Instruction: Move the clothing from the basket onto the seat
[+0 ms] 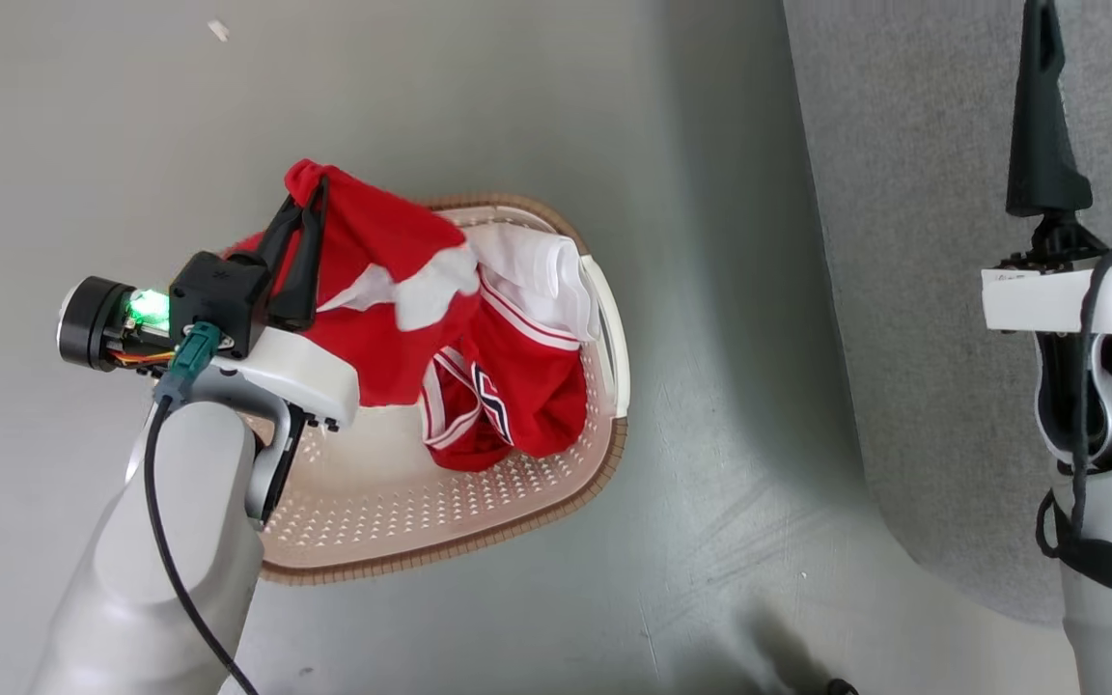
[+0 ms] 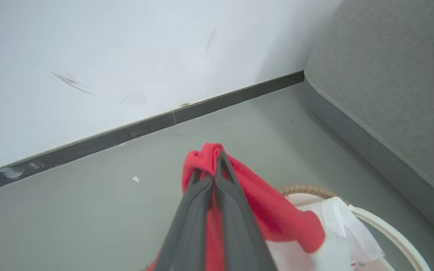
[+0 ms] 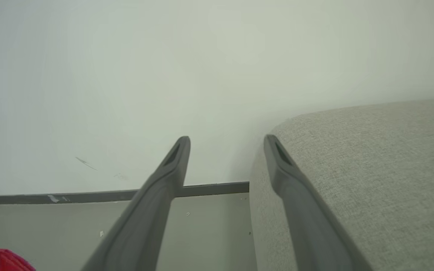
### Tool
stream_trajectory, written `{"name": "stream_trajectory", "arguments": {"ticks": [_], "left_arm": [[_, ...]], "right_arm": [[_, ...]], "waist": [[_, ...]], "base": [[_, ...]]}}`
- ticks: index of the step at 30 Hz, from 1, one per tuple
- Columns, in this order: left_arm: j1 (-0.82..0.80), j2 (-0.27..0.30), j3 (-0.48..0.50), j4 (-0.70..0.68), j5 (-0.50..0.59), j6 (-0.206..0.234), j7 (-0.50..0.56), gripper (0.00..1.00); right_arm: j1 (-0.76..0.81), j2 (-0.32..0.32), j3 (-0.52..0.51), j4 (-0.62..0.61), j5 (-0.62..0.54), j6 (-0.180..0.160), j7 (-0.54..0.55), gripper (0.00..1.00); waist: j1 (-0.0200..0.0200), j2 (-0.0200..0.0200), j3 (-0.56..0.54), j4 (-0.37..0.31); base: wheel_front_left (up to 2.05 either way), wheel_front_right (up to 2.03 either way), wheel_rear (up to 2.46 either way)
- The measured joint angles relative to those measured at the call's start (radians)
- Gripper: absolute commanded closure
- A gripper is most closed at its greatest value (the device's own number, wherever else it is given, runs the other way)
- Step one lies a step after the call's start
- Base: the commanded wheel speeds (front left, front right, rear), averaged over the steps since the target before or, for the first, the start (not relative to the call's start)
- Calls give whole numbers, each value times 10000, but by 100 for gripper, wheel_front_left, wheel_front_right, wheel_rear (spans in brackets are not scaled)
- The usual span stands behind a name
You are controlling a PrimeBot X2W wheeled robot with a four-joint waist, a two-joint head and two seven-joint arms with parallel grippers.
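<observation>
Left end effector (image 1: 310, 198), clenched on one red garment (image 1: 392, 290), holds it above the basket (image 1: 479, 545). Its hem hangs by the jersey (image 1: 508, 396) inside; a snag could drag that out short of the seat (image 1: 903, 241), right of the basket, where the right end effector (image 3: 226, 138) hangs released.

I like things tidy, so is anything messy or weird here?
Slightly. White fabric is bunched against the rim inside the basket, a small white scrap lies on the floor, and the wall has dark scuff marks. The red garment dangling from the shut left gripper is just the job.
</observation>
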Motion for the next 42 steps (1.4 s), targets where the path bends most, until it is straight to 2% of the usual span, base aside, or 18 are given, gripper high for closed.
{"name": "stream_trajectory", "arguments": {"ticks": [11,24,32,42], "left_arm": [[417,82,169,-1227,-370,-274,-8,100],[1148,654,61,-1429,-393,-690,-4,100],[1189,759,-261,-1534,-424,-897,280,100],[1177,646,-1137,-1837,-428,-1158,894,100]], "right_arm": [[544,-6,-100,334,-385,0,2,0],[1585,-6,-56,742,-880,0,2,0],[2150,-8,493,863,-1030,0,2,0],[3008,-8,1450,1085,-1379,0,2,0]], "waist": [[0,0,-1128,402],[0,0,-2695,828],[-1,0,-3553,1052],[-1,0,-4729,1272]], "base": [[0,0,0],[0,0,0],[0,0,0],[0,0,0]]}}
